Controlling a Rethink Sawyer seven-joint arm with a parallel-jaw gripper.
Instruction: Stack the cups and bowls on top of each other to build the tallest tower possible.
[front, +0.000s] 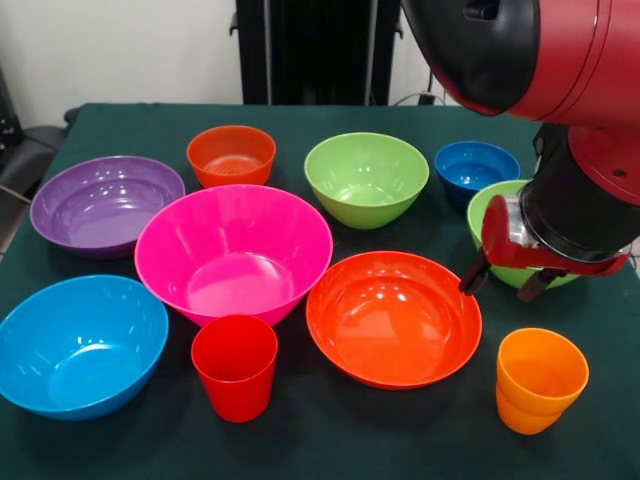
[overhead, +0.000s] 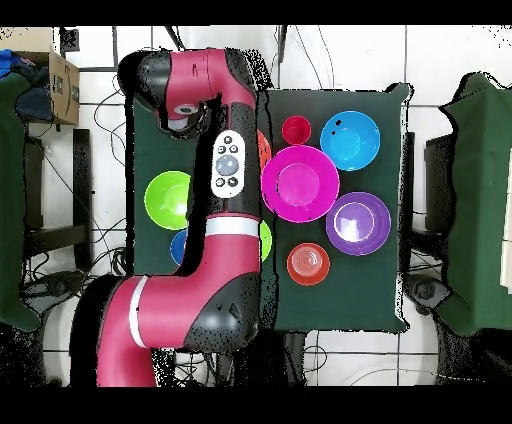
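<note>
Nothing stacked yet, no tower: every piece sits apart on the green table (front: 330, 450), mouths up, so each can be picked from above.

Front view layout:
- Purple bowl (front: 105, 205) left of centre, upper half.
- Small orange-red bowl (front: 231, 155) upper centre-left.
- Lime green bowl (front: 366, 178) upper centre.
- Small blue bowl (front: 476, 167) upper right.
- 2nd lime green bowl (front: 488, 215) right edge, mostly hidden behind the arm.
- Large pink bowl (front: 233, 250) centre, rim just beside the large orange-red bowl (front: 393, 317) at lower centre-right.
- Light blue bowl (front: 80, 343) lower left.
- Red cup (front: 235, 366) bottom centre, just under the pink bowl's rim.
- Orange cup (front: 540, 380) lower right. There's a seam line partway down its wall; can't tell if that's 2 nested cups or a moulded step.

Gripper (front: 502, 282) is at the right of the frame, in front of the hidden green bowl. 2 dark fingertips (front: 472, 278) point down, spread apart, with nothing between them. My read: it's clear of that bowl and lining up on the orange cup; the frame doesn't settle it.

Overhead: the arm covers the frame's left-centre, hiding the orange cup and most of the large orange-red bowl. Gripper is not visible there.

Writing: none readable. The arm's button pad (overhead: 229, 162) has controls but no legible text. A cardboard box (overhead: 62, 88) at upper left shows no readable label.
</note>
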